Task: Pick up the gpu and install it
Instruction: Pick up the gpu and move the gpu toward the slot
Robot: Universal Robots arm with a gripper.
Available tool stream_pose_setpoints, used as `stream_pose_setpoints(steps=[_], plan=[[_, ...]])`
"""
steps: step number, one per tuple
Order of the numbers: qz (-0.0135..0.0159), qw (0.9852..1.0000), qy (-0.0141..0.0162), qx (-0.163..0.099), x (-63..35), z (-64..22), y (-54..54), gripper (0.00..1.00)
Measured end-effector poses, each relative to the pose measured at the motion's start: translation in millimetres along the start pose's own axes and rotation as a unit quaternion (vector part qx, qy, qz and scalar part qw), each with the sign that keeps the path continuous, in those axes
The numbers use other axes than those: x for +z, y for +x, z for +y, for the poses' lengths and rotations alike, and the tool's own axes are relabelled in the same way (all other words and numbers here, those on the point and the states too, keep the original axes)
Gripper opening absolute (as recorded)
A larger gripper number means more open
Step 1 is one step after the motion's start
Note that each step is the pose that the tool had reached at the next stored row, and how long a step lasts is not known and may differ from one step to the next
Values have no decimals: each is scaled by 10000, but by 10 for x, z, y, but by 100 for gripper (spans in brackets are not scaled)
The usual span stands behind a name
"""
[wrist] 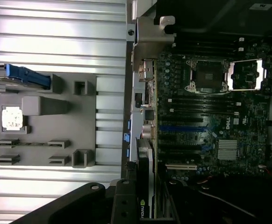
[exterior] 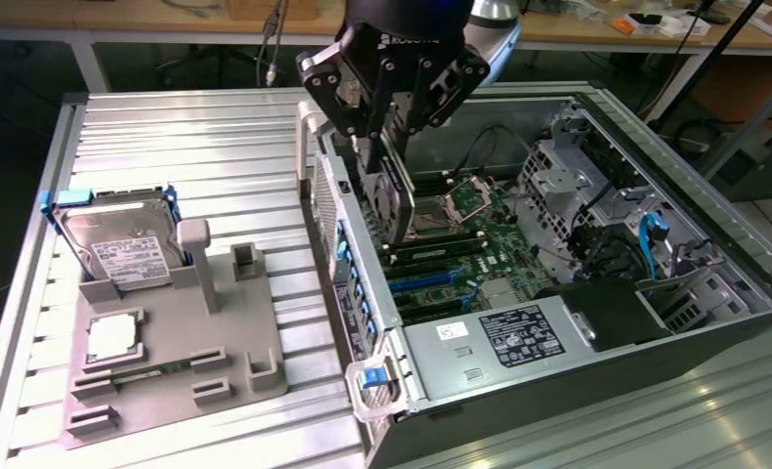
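While the gripper [exterior: 383, 161] hung over the open computer case [exterior: 595, 391], its jaws were closed partway on the upper end of the gpu [exterior: 393, 205], holding the card upright and clear of the tabletop [exterior: 191, 137]. The card's lower edge sat just above the motherboard [exterior: 497, 256], close to the case's rear wall, seemingly not yet in a slot. On the exterior view's left, a hard drive [exterior: 123, 244] and a processor chip [exterior: 112, 335] rested in a grey holder [exterior: 230, 362]
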State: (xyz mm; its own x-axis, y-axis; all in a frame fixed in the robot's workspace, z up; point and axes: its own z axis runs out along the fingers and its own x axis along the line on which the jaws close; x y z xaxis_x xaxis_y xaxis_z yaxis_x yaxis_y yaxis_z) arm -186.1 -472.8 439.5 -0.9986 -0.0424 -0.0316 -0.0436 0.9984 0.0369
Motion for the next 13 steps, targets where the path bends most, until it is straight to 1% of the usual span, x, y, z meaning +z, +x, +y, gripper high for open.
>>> stream_pose_setpoints(steps=[4, 13], plan=[[0, 10000, -1, -5, 3, -5, -104, 27], [-2, 10000, -2, -15, 10, -13, -287, 27]])
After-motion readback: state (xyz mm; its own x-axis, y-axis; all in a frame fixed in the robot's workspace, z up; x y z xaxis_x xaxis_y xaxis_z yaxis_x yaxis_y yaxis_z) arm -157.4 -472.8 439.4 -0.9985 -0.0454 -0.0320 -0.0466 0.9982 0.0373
